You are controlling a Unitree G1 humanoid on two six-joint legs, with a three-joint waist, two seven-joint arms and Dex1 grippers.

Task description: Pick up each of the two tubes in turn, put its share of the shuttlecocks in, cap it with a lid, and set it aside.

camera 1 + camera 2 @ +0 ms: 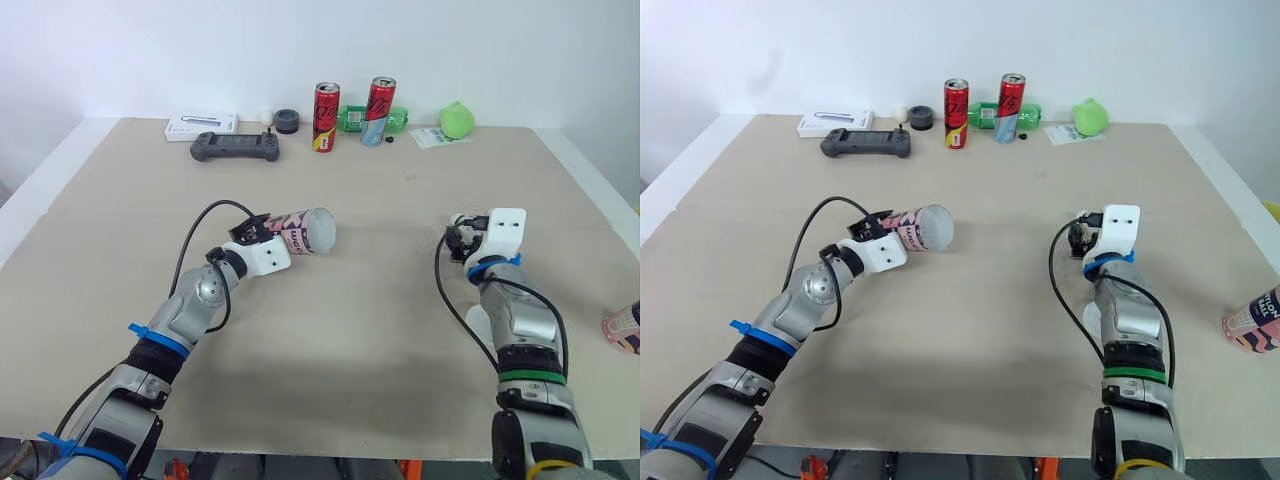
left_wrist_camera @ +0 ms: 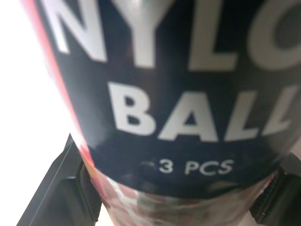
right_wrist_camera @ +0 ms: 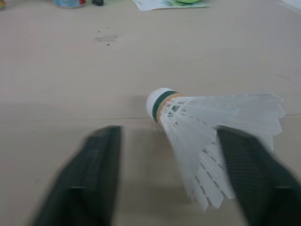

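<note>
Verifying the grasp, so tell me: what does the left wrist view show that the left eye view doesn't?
Left wrist view: print "BALL" and "3 PCS" on the dark-and-pink cardboard tube. Left eye view: that tube's round pale end, a second pink tube at the far right, two red cans, a black game controller. Both: the first tube gripped in the left hand.

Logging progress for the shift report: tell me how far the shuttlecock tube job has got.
Done: nothing visibly finished. In hand: the left pincer grips one tube, while the right pincer sits open around a shuttlecock lying on the table. Left: loading that tube, capping it, setting it aside, then the second tube at the table's right edge; whether it is filled, I cannot tell.
</note>
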